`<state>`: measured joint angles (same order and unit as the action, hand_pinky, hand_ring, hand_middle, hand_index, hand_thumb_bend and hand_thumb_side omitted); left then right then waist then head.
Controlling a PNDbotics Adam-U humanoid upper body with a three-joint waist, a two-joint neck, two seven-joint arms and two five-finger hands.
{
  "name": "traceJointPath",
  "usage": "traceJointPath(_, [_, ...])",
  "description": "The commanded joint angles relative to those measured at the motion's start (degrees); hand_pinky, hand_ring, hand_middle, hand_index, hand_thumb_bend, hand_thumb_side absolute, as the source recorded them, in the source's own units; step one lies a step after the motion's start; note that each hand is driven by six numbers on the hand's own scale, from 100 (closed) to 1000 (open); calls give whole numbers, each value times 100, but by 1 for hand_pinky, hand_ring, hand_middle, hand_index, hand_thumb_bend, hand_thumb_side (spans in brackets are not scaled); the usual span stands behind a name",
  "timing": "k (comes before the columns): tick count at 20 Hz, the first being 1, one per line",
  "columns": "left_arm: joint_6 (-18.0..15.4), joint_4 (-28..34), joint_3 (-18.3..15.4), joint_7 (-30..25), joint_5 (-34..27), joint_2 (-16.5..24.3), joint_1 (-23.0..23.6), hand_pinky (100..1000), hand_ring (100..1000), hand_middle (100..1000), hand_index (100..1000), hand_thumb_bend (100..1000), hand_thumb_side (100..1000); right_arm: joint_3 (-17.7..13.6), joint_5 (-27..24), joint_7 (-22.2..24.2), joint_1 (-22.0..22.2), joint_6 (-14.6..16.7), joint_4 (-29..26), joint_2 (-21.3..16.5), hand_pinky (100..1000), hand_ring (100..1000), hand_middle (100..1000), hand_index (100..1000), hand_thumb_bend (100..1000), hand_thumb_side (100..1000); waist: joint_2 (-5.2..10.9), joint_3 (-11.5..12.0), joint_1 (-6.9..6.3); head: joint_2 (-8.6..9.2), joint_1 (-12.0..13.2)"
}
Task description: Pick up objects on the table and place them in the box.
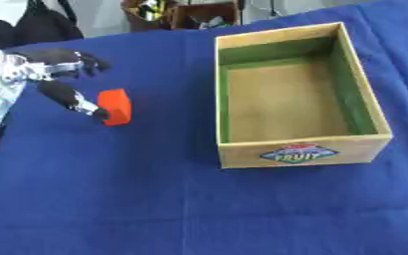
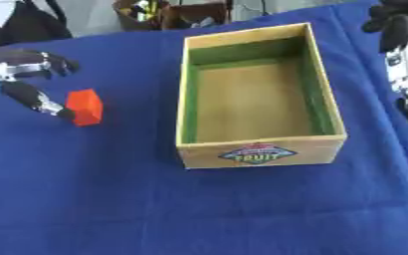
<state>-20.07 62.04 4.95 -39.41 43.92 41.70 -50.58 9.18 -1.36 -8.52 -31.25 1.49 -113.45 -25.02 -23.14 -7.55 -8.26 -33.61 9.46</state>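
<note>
A blue cloth [image 1: 155,199] covers the worktop and fills most of the frame. At the left edge, the left hand [image 1: 51,74] reaches in from the upper left, its fingers spread and only slightly bent; one lower finger touches the left side of an orange block [image 1: 116,106], while the upper fingers hang apart above it, so the hand is released rather than closed round the block. The block sits on the cloth in the left-middle of the frame, well apart from the box. The wooden box [image 1: 305,153] stands right of centre, open at the top, with green inner walls, a bare brown floor and a label on its near wall reading FRUIT. The right hand [image 2: 397,30] shows only in the right eye view, at the upper right corner beside the box's far end; whether its fingers are curled or straight cannot be told.
</note>
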Motion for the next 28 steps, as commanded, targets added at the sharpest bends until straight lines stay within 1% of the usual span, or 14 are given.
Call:
traceJointPath(1, [-18,37,22,-94,9,107,-110,740,837,863,1000,819,756,-21,0,18,-53,-7,-114,-97,940,850,598,804,100,572,111,13,20,77,8])
traceJointPath(5, [-26,28,35,-117,45,88,-114,740,837,863,1000,819,756,-21,0,20,-54,-9,-114,-94,940,850,598,804,100,572,109,12,19,82,10])
traceJointPath(7, [3,28,65,-100,88,96,-119,737,838,850,1000,798,765,-18,-1,23,-60,-6,-114,-91,941,850,597,803,100,572,95,-10,14,104,19])
traceJointPath(10, [41,47,130,37,313,60,-114,723,826,826,1000,780,764,-18,-3,28,-65,-9,-114,-89,942,850,597,803,100,573,76,-34,11,124,28])
traceJointPath(12, [10,39,130,164,474,18,-108,712,816,804,994,770,766,-19,-4,29,-66,-12,-114,-89,942,850,596,802,100,572,71,-32,11,120,31])
traceJointPath(16, [-53,-29,136,375,732,-52,-99,703,809,789,982,748,777,-16,-7,39,-69,-15,-114,-76,943,850,595,802,100,572,61,-28,10,128,34])
traceJointPath(19, [-95,-87,145,521,894,-106,-87,687,794,758,957,705,785,-20,-9,38,-75,-10,-114,-74,943,850,595,802,100,573,51,-46,16,145,44])
traceJointPath(22, [-131,-138,160,630,1053,-128,-69,682,790,751,950,698,786,-21,-10,37,-83,-5,-114,-73,943,850,595,802,100,573,45,-53,22,157,44])
traceJointPath(23, [-142,-153,163,653,1096,-133,-66,673,783,740,930,687,788,-22,-10,37,-84,-5,-114,-73,943,850,595,802,100,572,44,-52,23,157,44])
traceJointPath(26, [-164,-175,175,748,1223,-141,-49,660,772,729,913,666,780,-23,-14,38,-81,-9,-114,-66,944,850,595,802,100,572,45,-32,21,157,43])
traceJointPath(28, [-174,-174,178,830,1280,-140,-40,633,745,705,890,628,769,-25,-14,37,-79,-13,-114,-62,944,850,595,802,100,571,48,-27,22,158,40])
